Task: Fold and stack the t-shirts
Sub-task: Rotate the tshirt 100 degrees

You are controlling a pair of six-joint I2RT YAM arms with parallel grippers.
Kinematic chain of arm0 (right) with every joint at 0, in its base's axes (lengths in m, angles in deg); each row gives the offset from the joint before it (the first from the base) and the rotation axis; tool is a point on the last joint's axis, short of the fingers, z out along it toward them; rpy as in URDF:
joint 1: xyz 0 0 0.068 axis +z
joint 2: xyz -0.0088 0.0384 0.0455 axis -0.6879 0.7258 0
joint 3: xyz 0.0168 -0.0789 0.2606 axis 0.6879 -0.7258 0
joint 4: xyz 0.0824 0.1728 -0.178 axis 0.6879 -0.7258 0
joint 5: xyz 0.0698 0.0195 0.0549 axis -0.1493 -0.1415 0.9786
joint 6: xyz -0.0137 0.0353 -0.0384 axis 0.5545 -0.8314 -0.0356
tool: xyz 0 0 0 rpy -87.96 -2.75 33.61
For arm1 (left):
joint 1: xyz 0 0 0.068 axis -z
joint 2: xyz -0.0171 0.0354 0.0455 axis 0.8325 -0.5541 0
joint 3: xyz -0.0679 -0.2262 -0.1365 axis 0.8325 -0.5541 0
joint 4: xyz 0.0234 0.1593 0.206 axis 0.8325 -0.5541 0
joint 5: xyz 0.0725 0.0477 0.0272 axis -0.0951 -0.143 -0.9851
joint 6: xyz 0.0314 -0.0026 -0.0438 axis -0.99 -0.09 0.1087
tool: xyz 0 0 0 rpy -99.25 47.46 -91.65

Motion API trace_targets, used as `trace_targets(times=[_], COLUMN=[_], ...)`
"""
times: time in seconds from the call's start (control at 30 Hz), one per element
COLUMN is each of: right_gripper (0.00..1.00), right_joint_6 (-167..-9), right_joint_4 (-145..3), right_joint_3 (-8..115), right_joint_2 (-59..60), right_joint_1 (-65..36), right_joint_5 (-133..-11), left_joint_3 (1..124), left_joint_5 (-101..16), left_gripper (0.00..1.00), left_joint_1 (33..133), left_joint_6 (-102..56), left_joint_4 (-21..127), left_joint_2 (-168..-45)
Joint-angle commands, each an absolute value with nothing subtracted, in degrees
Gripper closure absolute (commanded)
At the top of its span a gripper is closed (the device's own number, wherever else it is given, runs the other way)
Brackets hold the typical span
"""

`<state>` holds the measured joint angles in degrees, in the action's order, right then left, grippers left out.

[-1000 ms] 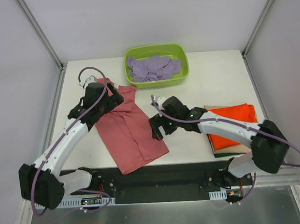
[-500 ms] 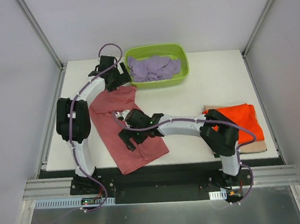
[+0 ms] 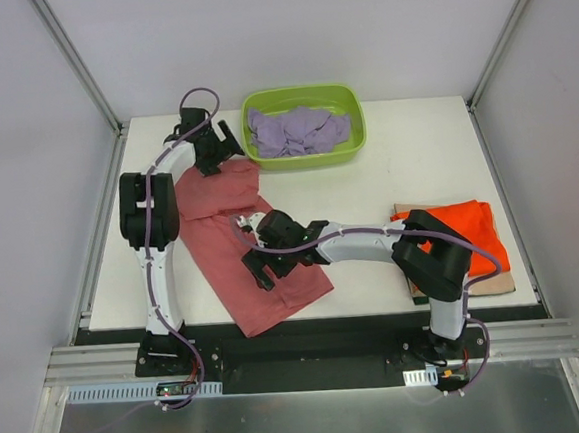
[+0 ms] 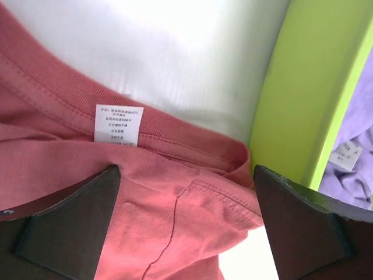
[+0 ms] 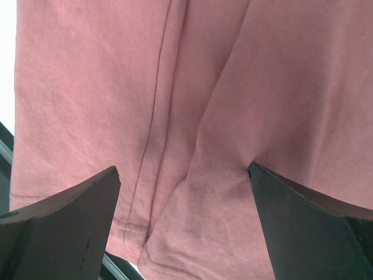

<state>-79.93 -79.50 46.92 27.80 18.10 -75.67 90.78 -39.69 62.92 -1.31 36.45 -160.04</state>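
The dusty salmon-red t-shirt lies flat, folded lengthwise, on the left of the table. My left gripper is open over its collar end beside the tub. In the left wrist view the jaws stand wide apart over the collar seam and white label. My right gripper is open over the shirt's lower half. In the right wrist view the jaws straddle a raised fold of the cloth near the hem. The bright orange shirt lies folded on the tan one at the right.
The lime-green tub stands at the back centre with the crumpled lavender shirt inside. Its wall is just right of my left fingers. The table's front edge and black rail run close to the shirt's hem.
Over the last second both arms swung onto the salmon shirt, left to the collar, right to the lower half. Since half a second ago the lower hem has shifted slightly to the right.
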Motion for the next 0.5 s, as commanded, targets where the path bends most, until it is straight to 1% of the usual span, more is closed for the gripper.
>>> trace_targets(times=[0.0,0.27,0.47], right_gripper=[0.04,0.04,0.04], right_joint_6=[-80.62,-85.27,-89.40], right_joint_4=[-84.77,-84.24,-81.17], right_joint_3=[40.86,37.34,36.02], right_joint_2=[25.97,25.09,23.60], right_joint_1=[16.57,15.16,15.16], right_joint_5=[-74.06,-71.25,-71.07], left_joint_3=[92.99,101.77,108.19], left_joint_5=[-40.89,-38.00,-40.27], left_gripper=[0.01,0.01,0.01], left_joint_1=[60.05,56.79,55.48], left_joint_6=[-0.30,0.58,3.83], left_joint_4=[35.57,35.40,35.05], left_joint_2=[-163.68,-170.17,-174.75])
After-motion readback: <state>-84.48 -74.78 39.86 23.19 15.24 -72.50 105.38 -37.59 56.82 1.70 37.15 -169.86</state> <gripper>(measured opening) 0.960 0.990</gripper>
